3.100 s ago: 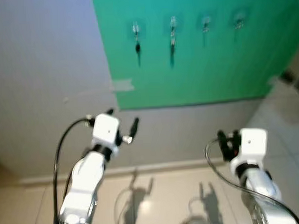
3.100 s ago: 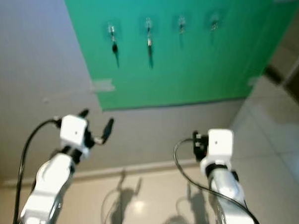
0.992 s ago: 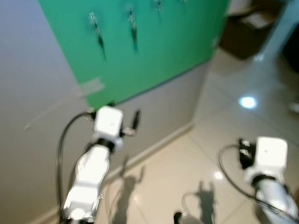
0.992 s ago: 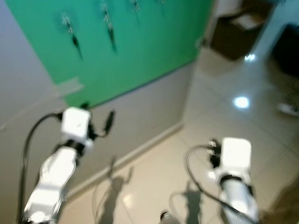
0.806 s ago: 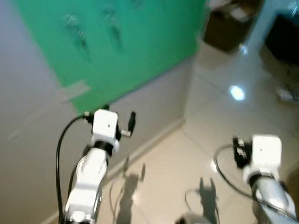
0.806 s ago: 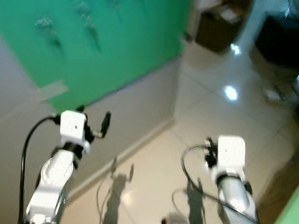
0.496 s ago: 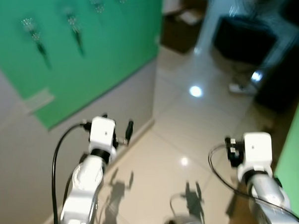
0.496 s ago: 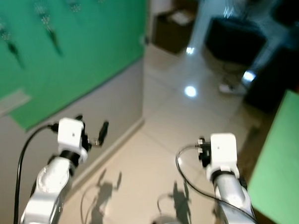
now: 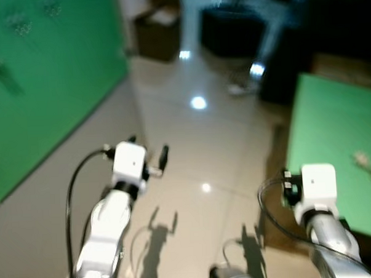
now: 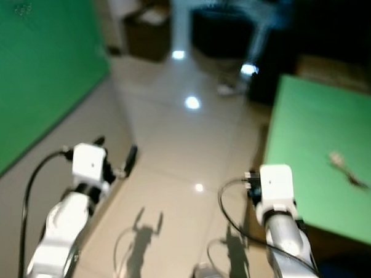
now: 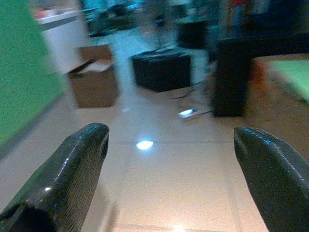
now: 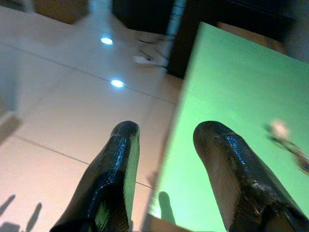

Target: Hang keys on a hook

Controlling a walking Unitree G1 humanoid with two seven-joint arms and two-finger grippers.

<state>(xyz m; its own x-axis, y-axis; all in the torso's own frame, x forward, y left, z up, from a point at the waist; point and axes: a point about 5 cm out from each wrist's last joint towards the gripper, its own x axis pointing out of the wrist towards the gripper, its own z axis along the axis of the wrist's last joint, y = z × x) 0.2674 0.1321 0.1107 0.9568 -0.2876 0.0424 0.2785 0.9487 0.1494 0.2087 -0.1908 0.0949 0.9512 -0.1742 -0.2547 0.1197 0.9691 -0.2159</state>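
One set of keys [image 10: 346, 171] on green table [image 10: 309, 146]; both grippers' fingers [image 11: 72, 179] parted, empty.

One set of keys [image 10: 346, 172] lies on one green table [image 10: 309, 140]; one cardboard box [image 11: 94, 77] stands far left.

Green tabletop [image 10: 315, 139], green wall panel [image 9: 42, 90], glossy beige floor tiles [image 9: 192, 157], brown cardboard box [image 11: 94, 82]
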